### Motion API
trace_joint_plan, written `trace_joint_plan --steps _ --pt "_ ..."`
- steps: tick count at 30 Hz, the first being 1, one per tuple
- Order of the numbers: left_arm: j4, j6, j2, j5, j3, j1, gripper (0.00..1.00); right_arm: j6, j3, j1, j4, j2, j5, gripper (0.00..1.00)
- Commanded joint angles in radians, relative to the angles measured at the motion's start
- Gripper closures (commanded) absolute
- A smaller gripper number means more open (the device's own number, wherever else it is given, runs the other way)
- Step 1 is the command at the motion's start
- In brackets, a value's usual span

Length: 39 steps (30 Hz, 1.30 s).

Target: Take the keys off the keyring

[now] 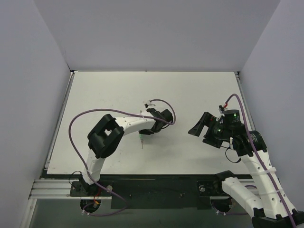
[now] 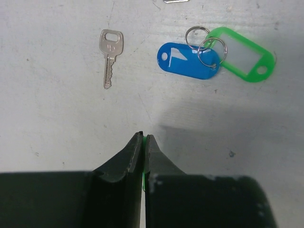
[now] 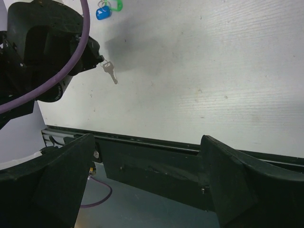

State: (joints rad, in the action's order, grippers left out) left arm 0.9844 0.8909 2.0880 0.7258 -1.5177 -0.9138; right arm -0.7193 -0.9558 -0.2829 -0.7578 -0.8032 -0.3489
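Observation:
In the left wrist view a bare silver key (image 2: 110, 57) lies flat on the white table. To its right lie a blue plastic tag (image 2: 187, 61) and a green plastic tag (image 2: 242, 61), each on a small steel ring (image 2: 197, 38), the rings overlapping. My left gripper (image 2: 143, 137) is shut on a thin green piece (image 2: 143, 164); only its edge shows between the jaws. From above, a green spot (image 1: 142, 137) shows under the left gripper (image 1: 145, 133). My right gripper (image 1: 194, 129) is wide open and empty, apart to the right; it also shows in its own wrist view (image 3: 147, 142).
The right wrist view shows the left arm (image 3: 42, 52), a silver key (image 3: 110, 72) beside it, the tags (image 3: 105, 10) beyond, and the table's near rail (image 3: 156, 147). The edge of another silver piece (image 2: 175, 1) shows at the top of the left wrist view.

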Motion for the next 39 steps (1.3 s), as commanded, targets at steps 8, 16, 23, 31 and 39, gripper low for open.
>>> trace_joint_plan --steps 8,16,23,31,39 --pt "-0.024 0.006 -0.27 -0.086 -0.004 -0.008 1.0 -0.088 0.022 -0.009 0.135 0.024 -0.093 0.12" --pt "-0.029 -0.009 -0.431 -0.163 -0.047 -0.008 1.0 -0.224 0.054 -0.01 0.355 0.084 -0.137 0.12" --pt "-0.003 0.016 -0.535 -0.226 -0.133 -0.01 1.0 -0.387 0.176 -0.016 0.71 0.186 -0.139 0.12" --pt "-0.042 0.074 -0.618 -0.33 -0.167 -0.01 1.0 -0.43 0.291 -0.047 1.066 0.268 -0.087 0.12" --pt "-0.072 0.161 -0.69 -0.397 -0.199 -0.008 1.0 -0.365 0.301 -0.192 1.262 0.202 -0.053 0.12"
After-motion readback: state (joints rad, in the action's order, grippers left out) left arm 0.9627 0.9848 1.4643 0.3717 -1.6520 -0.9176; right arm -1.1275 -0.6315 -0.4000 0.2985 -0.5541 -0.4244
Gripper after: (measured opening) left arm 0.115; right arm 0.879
